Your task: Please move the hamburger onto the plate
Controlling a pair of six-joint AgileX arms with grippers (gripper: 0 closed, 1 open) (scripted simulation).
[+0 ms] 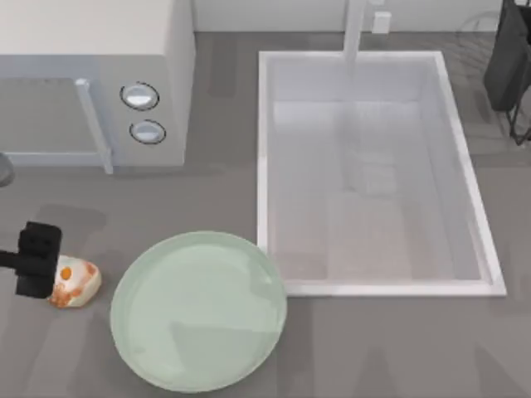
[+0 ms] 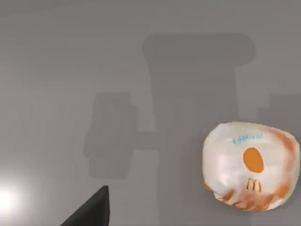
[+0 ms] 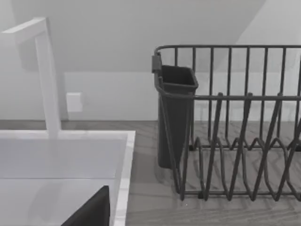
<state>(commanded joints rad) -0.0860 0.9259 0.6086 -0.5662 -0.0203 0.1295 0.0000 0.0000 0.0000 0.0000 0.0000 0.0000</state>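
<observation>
The hamburger, a small cream lump with orange blotches, rests on the grey counter at the front left, just left of the plate, a large pale mint-green dish. My left gripper hovers over the counter at the hamburger's left side, overlapping its left edge from above. In the left wrist view the hamburger lies on the counter, apart from one dark fingertip; the gripper is open and holds nothing. One fingertip of my parked right gripper faces the back wall, also open.
A microwave stands at the back left. The white sink basin with its faucet fills the middle right, touching the plate's far right rim. A dark dish rack with a cup stands at the back right.
</observation>
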